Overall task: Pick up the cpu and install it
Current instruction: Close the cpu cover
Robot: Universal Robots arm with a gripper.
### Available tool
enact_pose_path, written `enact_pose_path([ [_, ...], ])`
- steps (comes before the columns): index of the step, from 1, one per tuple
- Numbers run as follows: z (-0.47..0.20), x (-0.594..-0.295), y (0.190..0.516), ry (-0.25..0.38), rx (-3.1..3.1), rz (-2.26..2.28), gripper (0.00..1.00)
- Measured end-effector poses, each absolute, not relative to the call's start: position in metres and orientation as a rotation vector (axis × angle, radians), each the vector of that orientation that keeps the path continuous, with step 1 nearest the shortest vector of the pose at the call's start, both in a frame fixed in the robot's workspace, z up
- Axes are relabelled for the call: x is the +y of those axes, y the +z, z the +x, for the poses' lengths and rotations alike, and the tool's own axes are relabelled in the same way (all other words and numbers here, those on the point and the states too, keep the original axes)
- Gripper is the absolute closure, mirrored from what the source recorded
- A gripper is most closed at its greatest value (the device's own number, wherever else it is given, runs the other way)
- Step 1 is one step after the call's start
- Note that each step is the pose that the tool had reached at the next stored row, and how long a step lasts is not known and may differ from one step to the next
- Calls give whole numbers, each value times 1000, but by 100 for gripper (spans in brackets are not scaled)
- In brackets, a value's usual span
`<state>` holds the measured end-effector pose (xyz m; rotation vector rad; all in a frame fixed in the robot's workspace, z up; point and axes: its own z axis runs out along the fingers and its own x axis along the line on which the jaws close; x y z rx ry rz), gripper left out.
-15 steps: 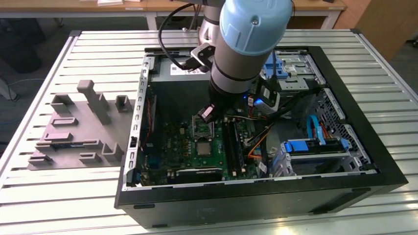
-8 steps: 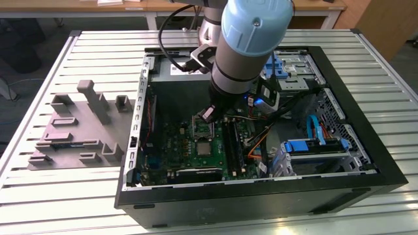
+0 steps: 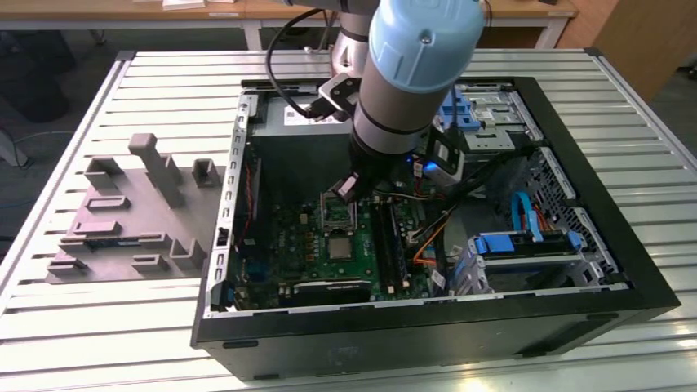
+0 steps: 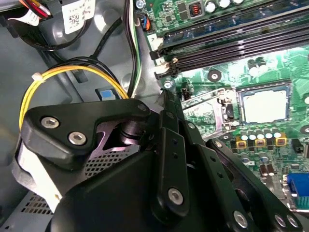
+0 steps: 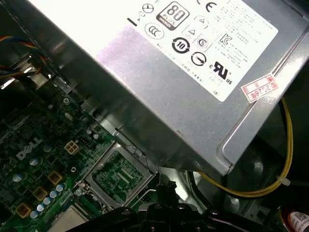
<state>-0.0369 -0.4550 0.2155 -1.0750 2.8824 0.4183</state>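
cpu (image 4: 264, 105) is already sitting in the motherboard (image 4: 270, 63) socket, end effector (image 3: 346, 189) hovering just beside it, its jaws together, so I'd go slow near that open latch.

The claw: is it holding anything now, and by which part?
No, nothing. The claw hangs inside the case above the motherboard; the cpu lies in its socket, apart from it.

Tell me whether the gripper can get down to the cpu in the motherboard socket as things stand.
Probably yes. The cpu lies face-up on the motherboard with nothing over it, and the gripper hangs just beside it inside the open computer case.
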Motion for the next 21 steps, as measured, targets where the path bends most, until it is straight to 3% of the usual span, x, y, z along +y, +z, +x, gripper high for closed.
enact_pose_path([
  [21,-36,-445,203,424,2880,-1074,89],
])
